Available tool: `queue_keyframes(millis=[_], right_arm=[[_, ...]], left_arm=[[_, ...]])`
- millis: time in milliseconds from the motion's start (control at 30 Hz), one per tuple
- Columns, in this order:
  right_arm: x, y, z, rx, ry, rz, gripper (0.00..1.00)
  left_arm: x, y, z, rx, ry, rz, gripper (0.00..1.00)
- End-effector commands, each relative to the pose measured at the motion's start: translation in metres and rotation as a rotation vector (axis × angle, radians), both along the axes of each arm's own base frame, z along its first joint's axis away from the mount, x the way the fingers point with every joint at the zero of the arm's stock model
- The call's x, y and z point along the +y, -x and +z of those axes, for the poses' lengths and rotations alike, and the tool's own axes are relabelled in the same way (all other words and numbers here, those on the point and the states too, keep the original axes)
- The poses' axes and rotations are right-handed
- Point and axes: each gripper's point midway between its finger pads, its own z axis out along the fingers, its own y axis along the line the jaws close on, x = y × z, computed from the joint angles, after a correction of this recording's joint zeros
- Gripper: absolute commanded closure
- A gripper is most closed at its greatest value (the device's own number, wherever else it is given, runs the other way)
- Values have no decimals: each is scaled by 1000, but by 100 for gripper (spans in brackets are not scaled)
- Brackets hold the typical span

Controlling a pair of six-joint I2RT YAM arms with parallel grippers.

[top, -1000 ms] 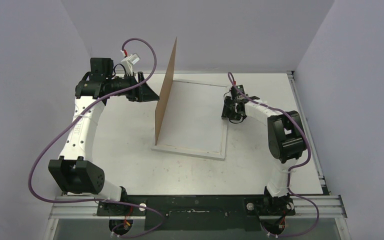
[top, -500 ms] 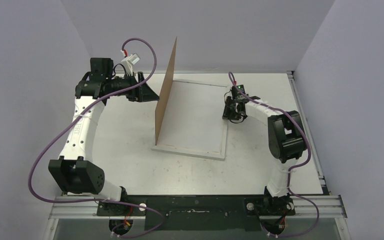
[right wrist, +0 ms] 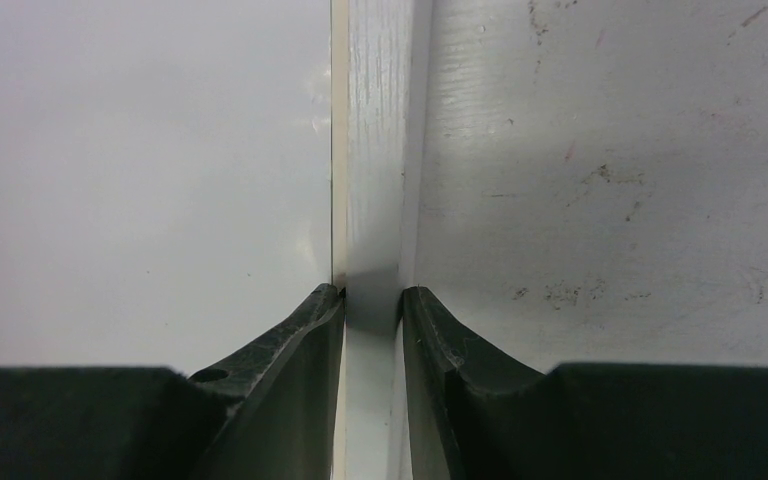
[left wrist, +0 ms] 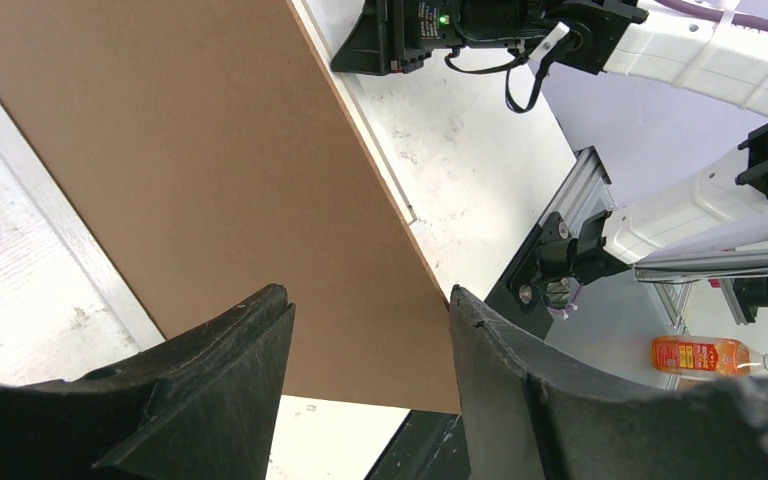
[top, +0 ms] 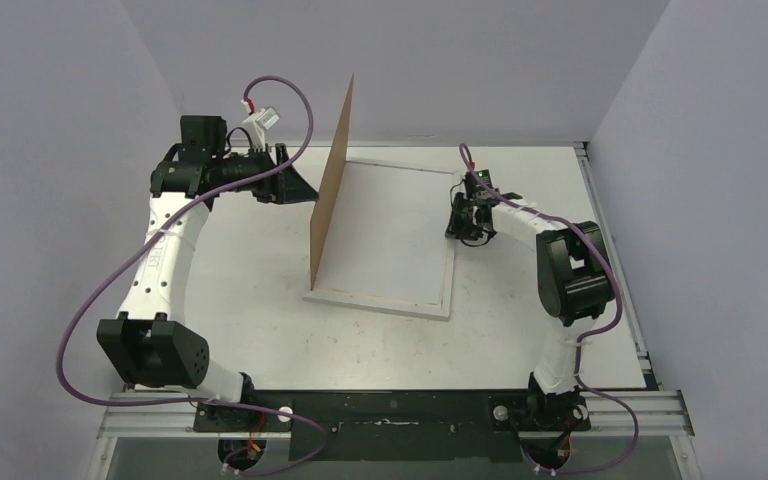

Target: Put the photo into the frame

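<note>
Two questions, newbie here: where's the photo, and what step is this?

benchrat: the frame (top: 380, 303) lies flat on the table (top: 260, 340), back side up; its brown backing board (top: 330, 190) stands on edge along the frame's left side like an open book cover. The left gripper (top: 305, 188) sits right against the board's outer face with its fingers spread and nothing between them, so it's propping, not pinching. The right gripper (right wrist: 372, 300) straddles the right rail (right wrist: 375, 150), and both fingers look snug against it; I'd call that clamped on the frame. As for the photo — honestly can't tell; no sunset print shows in any view. The pale sheet (top: 390, 230) filling the opening could be its blank back, or a mat, or glass.

newbie: so what's next?

benchrat: my guess is this is the open-back stage, with the frame pinned so it won't slide. If the print is in there, the next move calls for the left arm to lower the board gently onto the frame while the right gripper holds the rail. The thing to watch is the board nudging that sheet out of square.
</note>
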Motion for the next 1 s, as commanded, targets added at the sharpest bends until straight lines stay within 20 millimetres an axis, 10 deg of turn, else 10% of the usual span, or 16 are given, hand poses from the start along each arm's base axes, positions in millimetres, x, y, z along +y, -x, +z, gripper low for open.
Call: queue_keyframes(millis=[0,367,700,967], right_arm=[[-1,-8,0,-30,-23,-31,93],[-2,-4,-1,-27,-37,-26,94],[-2,-10,24,-85,-44,-19,26],[3,-13,26,-83,-73,-18,34]], left_arm=[[14,-8,-3,-47,-71,45,44],[14,-8,-3,-47,-71,44,44],[14,-8,-2,-46,-68,45,44],[13,-9,-3,-44,-68,44,44]])
